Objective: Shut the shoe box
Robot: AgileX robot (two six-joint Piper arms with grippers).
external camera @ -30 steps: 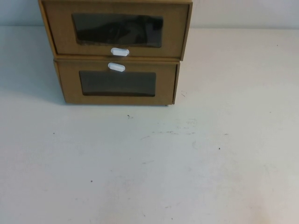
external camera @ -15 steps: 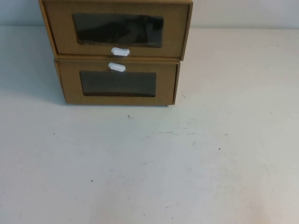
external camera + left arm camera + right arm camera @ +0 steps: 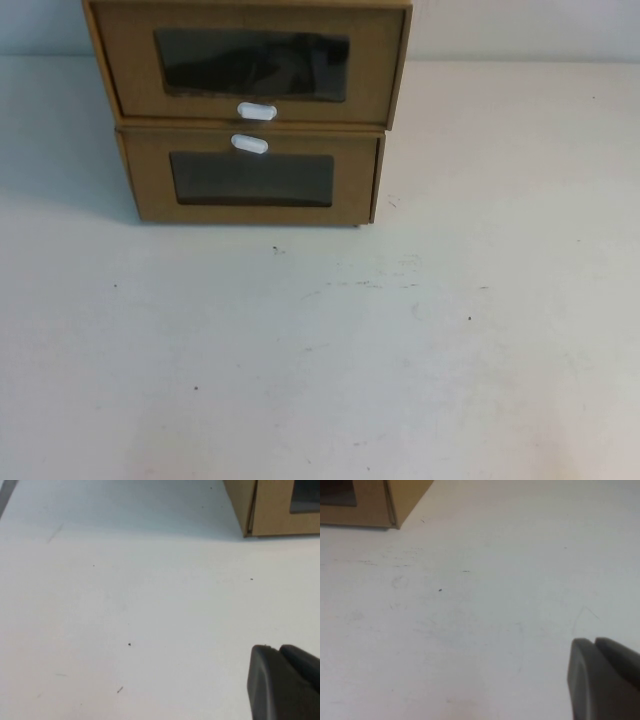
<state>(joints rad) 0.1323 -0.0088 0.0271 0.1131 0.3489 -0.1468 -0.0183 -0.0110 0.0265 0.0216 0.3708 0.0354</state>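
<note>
The shoe box [image 3: 250, 62] sits at the desk's [image 3: 400, 350] far edge, stacked on a similar brown box [image 3: 252, 178], its drawer front standing slightly proud of the one beneath. Left gripper [image 3: 285, 682] and right gripper [image 3: 605, 677] hover over bare desk; I cannot tell whether either is open.

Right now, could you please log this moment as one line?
shoe box: atop lower box | left gripper: over table, idle | right gripper: over table, idle
</note>
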